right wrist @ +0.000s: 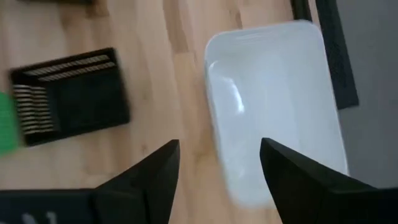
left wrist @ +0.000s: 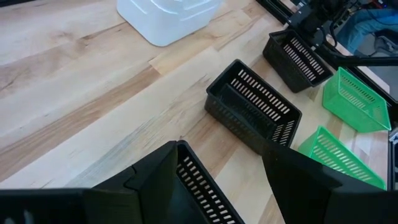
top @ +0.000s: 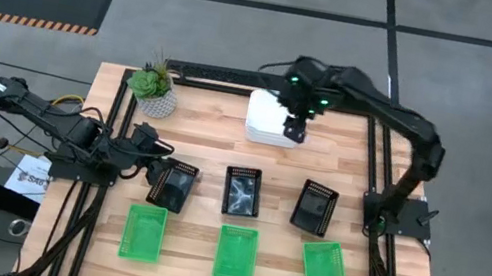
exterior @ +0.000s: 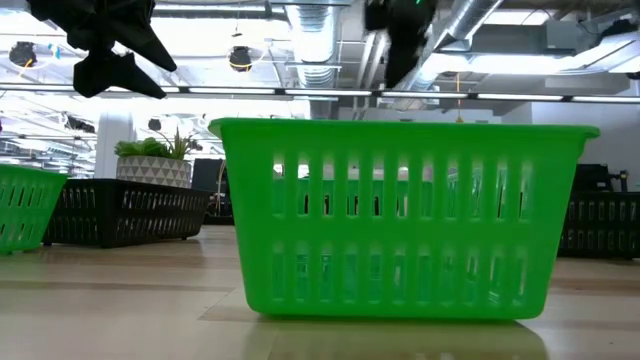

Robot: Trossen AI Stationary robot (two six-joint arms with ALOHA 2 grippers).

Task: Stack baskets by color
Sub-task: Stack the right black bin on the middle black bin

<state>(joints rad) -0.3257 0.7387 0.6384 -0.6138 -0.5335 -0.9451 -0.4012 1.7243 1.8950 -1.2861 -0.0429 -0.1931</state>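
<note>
Above the white stack (top: 267,120) at the table's far edge, the right gripper (top: 295,126) hangs with jaws spread wide and nothing between them, so the white baskets look done. Toward the left edge, the left gripper (top: 157,171) has wide, empty jaws just beside the left black basket (top: 178,185). Two more black baskets (top: 242,190) sit apart in the middle row, three green baskets (top: 236,254) along the near edge. Next, I judge, comes gripping a black rim and nesting it into its neighbour.
</note>
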